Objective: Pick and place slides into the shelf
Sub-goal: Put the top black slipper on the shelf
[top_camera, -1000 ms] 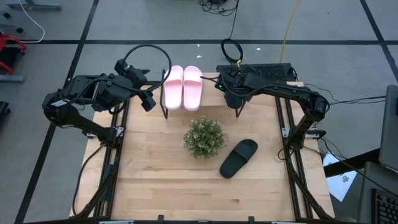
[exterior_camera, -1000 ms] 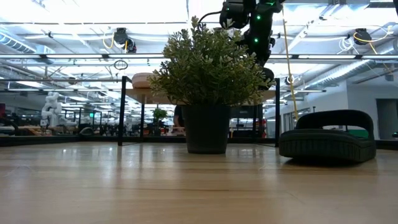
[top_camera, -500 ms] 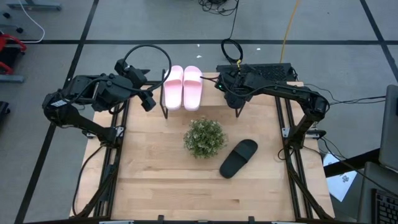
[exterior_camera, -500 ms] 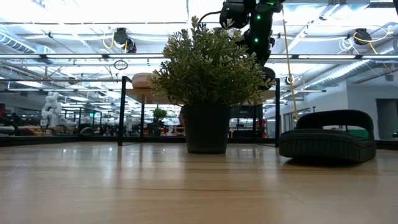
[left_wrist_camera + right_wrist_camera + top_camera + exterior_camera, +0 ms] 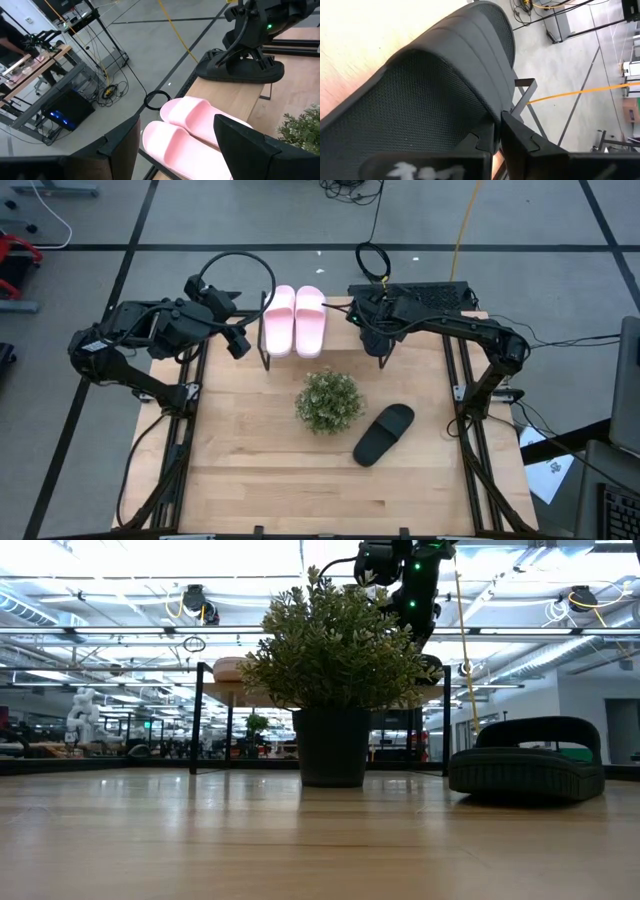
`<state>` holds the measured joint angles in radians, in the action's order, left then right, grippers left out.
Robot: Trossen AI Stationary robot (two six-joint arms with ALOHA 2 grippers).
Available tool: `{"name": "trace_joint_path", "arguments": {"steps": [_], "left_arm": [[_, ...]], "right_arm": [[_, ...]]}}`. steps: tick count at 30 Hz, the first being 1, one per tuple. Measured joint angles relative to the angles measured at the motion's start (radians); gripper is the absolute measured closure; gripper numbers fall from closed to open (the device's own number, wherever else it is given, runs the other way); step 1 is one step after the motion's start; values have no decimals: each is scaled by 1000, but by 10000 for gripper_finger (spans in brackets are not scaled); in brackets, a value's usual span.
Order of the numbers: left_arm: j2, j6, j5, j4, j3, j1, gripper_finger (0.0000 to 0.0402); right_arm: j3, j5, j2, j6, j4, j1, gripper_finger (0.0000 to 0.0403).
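Note:
The shelf (image 5: 345,308) stands at the table's far edge. The light pink pair (image 5: 293,320) lies side by side, soles down, on the left part of its plank (image 5: 225,95). My right gripper (image 5: 372,330) is over the shelf's right part, shut on one black slide (image 5: 240,72), which my arm mostly hides in the high view. The other black slide (image 5: 383,433) lies sole-down on the table, right of the middle. My left gripper (image 5: 240,342) hovers open just left of the shelf, and its fingers frame the pink pair (image 5: 190,130) in the left wrist view. My right gripper (image 5: 497,132) has the black slide's wide strap at its edge (image 5: 480,120), pinched between the two fingers. It comes from above at a slant. The slide lies sole-down on the shelf's plank, level.
A potted green plant (image 5: 329,401) stands mid-table, between the shelf and the loose black slide (image 5: 525,765). Black frame rails run along the table's left and right edges. Bare wood lies toward the near edge. Cables lie on the floor beyond the far edge.

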<state>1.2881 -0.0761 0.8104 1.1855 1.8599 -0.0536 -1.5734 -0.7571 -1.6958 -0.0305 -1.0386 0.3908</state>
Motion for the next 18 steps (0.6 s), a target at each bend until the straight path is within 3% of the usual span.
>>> {"name": "trace_joint_path", "arguments": {"steps": [18], "left_arm": [[0,2,0,0,0,0,147]], "right_arm": [[0,53,0,9,-9,0,385]]}}
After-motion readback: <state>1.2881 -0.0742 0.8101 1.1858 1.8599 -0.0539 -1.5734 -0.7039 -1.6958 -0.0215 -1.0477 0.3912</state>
